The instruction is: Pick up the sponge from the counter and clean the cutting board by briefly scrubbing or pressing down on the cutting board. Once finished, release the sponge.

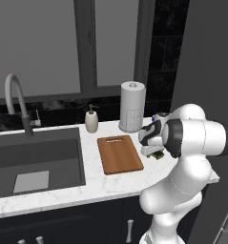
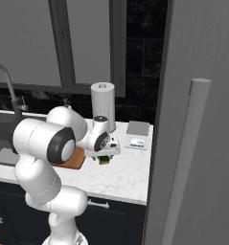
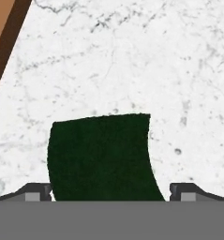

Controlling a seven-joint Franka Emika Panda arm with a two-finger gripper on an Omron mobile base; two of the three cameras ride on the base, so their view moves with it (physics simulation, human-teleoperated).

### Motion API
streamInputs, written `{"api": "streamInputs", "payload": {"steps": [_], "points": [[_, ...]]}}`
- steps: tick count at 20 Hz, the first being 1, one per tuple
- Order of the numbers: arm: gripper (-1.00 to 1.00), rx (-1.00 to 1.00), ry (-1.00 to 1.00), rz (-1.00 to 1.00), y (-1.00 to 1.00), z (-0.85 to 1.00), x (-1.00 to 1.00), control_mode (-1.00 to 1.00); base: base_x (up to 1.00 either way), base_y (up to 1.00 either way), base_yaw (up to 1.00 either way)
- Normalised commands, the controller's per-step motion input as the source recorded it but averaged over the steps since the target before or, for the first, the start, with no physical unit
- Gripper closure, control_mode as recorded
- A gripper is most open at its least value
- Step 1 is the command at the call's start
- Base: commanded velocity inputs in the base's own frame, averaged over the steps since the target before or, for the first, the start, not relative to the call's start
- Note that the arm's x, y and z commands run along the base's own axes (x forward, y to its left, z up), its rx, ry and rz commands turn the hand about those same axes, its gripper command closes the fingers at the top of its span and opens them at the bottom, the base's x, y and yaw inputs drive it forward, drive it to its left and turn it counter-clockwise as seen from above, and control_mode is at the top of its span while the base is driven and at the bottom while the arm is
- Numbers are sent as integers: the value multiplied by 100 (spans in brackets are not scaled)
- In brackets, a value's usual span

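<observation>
Gripper [image 3: 111,190] above the small dark green sponge [image 3: 101,157]
Its 2 fingers stand apart, sponge between them, right of the reddish-brown wooden cutting board [image 1: 119,153].

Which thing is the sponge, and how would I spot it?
Find the white marble counter beside the dark sink, then the brown cutting board lying on it. Just right of the board, under the robot's open gripper, sits the sponge. It is small, dark green on top and yellow underneath.
</observation>
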Motion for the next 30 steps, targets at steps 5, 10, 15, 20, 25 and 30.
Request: {"api": "streamInputs", "payload": {"steps": [5, 10, 15, 20, 25, 30], "points": [[100, 0, 0, 0, 0, -21, 2, -100, 0, 0, 0], [100, 0, -1, 0, 0, -14, 2, -100, 0, 0, 0], [100, 0, -5, 0, 1, -7, 1, -100, 0, 0, 0], [100, 0, -11, 0, 24, 35, 0, -100, 0, 0, 0], [100, 0, 0, 0, 21, 64, 23, -100, 0, 0, 0], [100, 0, 2, 0, 36, 29, 27, -100, 0, 0, 0]]}}
